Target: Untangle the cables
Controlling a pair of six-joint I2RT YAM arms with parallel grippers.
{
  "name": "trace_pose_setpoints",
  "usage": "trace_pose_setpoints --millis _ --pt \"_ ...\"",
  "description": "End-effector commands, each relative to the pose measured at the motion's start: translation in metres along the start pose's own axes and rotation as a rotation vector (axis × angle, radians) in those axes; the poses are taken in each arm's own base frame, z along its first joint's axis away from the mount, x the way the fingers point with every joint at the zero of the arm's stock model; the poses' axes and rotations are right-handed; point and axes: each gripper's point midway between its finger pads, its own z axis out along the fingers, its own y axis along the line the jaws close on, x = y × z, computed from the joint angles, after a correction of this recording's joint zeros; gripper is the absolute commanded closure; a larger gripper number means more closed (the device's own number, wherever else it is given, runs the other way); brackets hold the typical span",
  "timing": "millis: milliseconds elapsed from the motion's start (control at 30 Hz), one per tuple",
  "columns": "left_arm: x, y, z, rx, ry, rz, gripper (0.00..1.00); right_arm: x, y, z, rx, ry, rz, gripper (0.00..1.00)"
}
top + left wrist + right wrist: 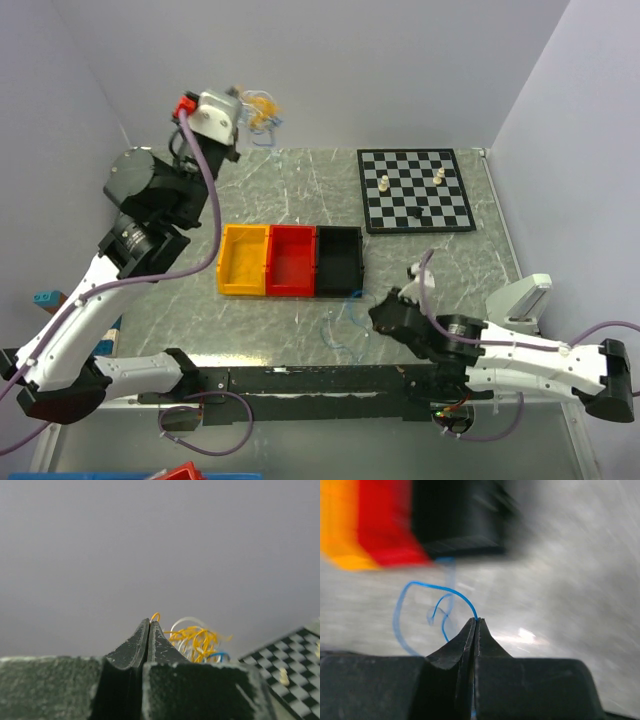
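1. The left gripper (150,624) is pressed fully together, with no gap between the tips. It pinches an orange wire (155,615) that loops out just above them.
2. The rest of the cables (196,641) form an orange, white and blue clump. It hangs just right of and beyond those tips, held up in the air well above the table (300,185).
3. The right gripper (476,622) is likewise shut tight, nipping a blue cable (432,587) near its end. The cable curls away left of the tips, low over the table, towards the black bin (460,515) ahead.
4. Step in hand, as I judge it: pulling strands apart. One blue cable is clear of the clump, and each arm holds its own piece.
5. The next move likely calls for putting the blue cable down somewhere clear. The right gripper can then reach the raised clump and pinch a single strand, drawing gently so the loops do not tighten.
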Motion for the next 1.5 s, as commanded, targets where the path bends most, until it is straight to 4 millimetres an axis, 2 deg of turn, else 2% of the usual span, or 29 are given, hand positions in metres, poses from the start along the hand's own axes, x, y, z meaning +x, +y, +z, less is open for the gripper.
trace_pose_setpoints --millis 0,100,200,367,467,533,667,733,833,967,1000,1167,1300,1467 --pt "0.017 -0.032 -0.022 0.183 0.035 -0.042 0.99 -0.079 0.063 -0.030 -0.137 -0.207 -0.099 1.00" --pt "0.028 -0.037 -0.033 0.213 0.067 -0.045 0.99 -0.111 0.087 -0.037 -0.179 -0.273 -0.124 1.00" --pt "0.045 -0.039 -0.043 0.229 0.127 -0.024 0.99 -0.146 0.102 -0.039 -0.178 -0.339 -0.144 1.00" --pt "0.062 -0.040 -0.062 0.250 0.164 -0.001 0.99 -0.188 0.126 -0.036 -0.203 -0.411 -0.215 1.00" --pt "0.067 -0.043 -0.074 0.281 0.177 -0.012 0.99 -0.214 0.141 -0.039 -0.227 -0.449 -0.227 1.00" --pt "0.070 -0.044 -0.078 0.291 0.187 -0.017 0.99 -0.237 0.152 -0.049 -0.243 -0.489 -0.227 1.00" --pt "0.073 -0.045 -0.083 0.304 0.192 -0.013 0.99 -0.267 0.165 -0.053 -0.249 -0.532 -0.240 1.00" --pt "0.075 -0.050 -0.087 0.336 0.202 -0.018 0.99 -0.277 0.168 -0.049 -0.239 -0.545 -0.247 1.00" --pt "0.079 -0.062 -0.094 0.403 0.223 -0.030 0.99 -0.287 0.170 -0.038 -0.222 -0.548 -0.253 1.00" --pt "0.095 -0.084 -0.107 0.518 0.280 -0.035 0.99 -0.294 0.175 -0.025 -0.226 -0.535 -0.248 1.00" --pt "0.098 -0.087 -0.108 0.535 0.294 -0.039 0.99 -0.298 0.179 -0.028 -0.235 -0.543 -0.246 1.00" --pt "0.093 -0.086 -0.104 0.523 0.285 -0.051 0.99 -0.310 0.188 -0.026 -0.230 -0.558 -0.262 1.00" --pt "0.087 -0.082 -0.105 0.521 0.271 -0.053 0.99 -0.304 0.182 -0.014 -0.200 -0.545 -0.286 1.00" --pt "0.083 -0.079 -0.105 0.516 0.259 -0.040 0.99 -0.285 0.169 0.007 -0.158 -0.481 -0.297 1.00"
